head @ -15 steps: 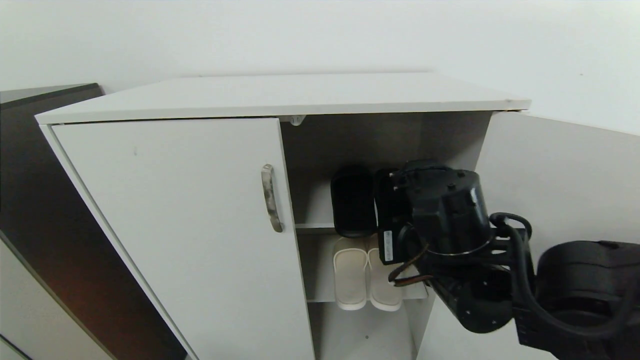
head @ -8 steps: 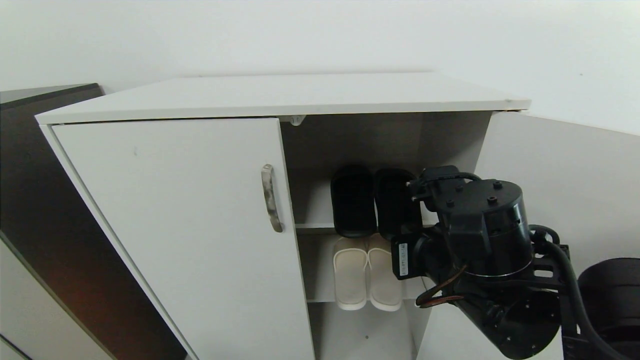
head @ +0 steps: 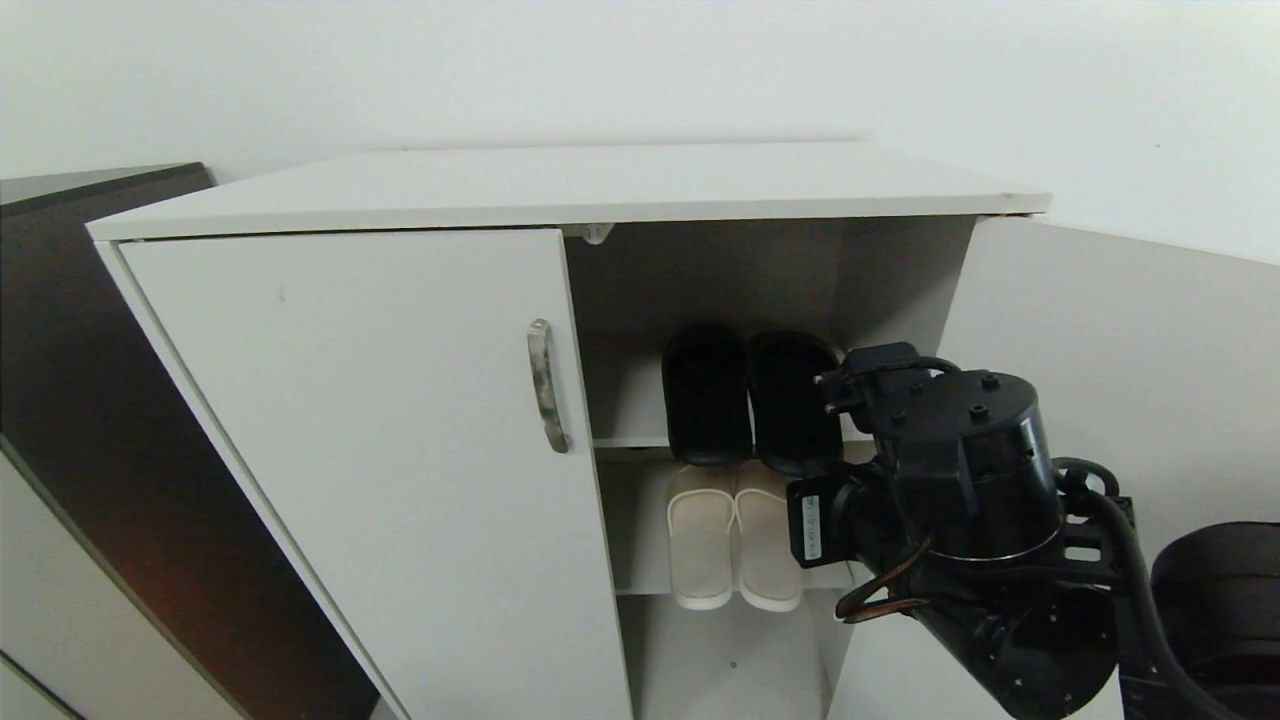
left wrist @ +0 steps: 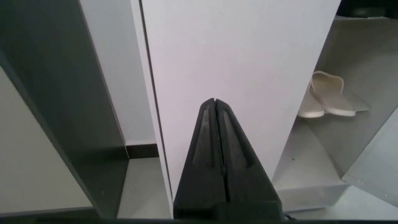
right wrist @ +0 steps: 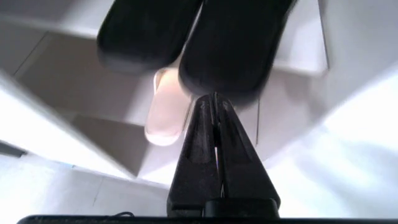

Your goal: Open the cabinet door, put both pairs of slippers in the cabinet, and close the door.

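Observation:
The white cabinet point(head: 560, 190) has its left door point(head: 380, 450) shut and its right door point(head: 1120, 340) swung open. A black pair of slippers point(head: 750, 400) lies on the upper shelf, heels sticking out over the edge. A white pair of slippers point(head: 735, 535) lies on the shelf below. My right arm point(head: 950, 480) hangs just outside the open half, below and right of the black pair. My right gripper point(right wrist: 214, 102) is shut and empty, just under the black slippers point(right wrist: 205, 37). My left gripper point(left wrist: 214, 106) is shut and empty, facing the shut left door point(left wrist: 242, 74).
A dark cabinet point(head: 110, 420) stands left of the white one. The metal handle point(head: 545, 385) sits on the left door's inner edge. The bottom compartment point(head: 730, 660) below the white slippers holds nothing. A white wall rises behind.
My right arm has drawn back out of the cabinet, down and to the right, leaving the black slippers on the upper shelf. The head camera has shifted slightly.

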Controlling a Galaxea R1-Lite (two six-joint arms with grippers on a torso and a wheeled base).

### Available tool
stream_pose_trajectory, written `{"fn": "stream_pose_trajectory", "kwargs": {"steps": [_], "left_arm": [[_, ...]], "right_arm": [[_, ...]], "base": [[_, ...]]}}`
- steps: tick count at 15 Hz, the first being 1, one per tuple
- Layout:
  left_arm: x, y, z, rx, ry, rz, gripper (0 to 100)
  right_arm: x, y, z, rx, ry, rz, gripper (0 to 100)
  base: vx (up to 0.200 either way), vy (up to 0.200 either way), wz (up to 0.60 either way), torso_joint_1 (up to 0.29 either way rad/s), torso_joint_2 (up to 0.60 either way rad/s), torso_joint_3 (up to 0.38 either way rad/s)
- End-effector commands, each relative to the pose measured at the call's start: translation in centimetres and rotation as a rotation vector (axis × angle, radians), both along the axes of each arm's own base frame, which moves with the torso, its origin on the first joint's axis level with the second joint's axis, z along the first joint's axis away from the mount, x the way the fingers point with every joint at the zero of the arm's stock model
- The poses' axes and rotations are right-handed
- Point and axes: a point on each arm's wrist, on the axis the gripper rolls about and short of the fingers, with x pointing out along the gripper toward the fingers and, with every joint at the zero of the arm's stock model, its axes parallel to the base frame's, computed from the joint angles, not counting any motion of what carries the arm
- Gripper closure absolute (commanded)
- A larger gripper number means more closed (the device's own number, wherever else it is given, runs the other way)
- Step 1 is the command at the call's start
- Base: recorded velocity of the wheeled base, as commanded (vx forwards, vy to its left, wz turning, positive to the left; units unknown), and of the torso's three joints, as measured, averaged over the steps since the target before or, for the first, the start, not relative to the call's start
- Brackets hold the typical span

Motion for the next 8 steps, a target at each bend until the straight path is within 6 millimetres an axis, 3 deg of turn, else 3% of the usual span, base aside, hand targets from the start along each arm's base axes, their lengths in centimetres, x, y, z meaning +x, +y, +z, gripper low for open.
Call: {"fn": "stream_pose_trajectory", "kwargs": {"steps": [1,8], "left_arm": [[0.01,0.0,0.0,0.0,0.001,0.0,100],[0.01,0.0,0.0,-0.002,0.001,0.0,100]], "right_arm": [[0.01,0.06,-0.14,-0.004,0.003,0.0,100],[-0.22,-0.48,-1.05,0.024,-0.028,0.039,100]], "base": [[-0.2,0.0,0.0,-0.002,0.0,0.002],[-0.2,0.0,0.0,-0.002,0.0,0.001]]}}
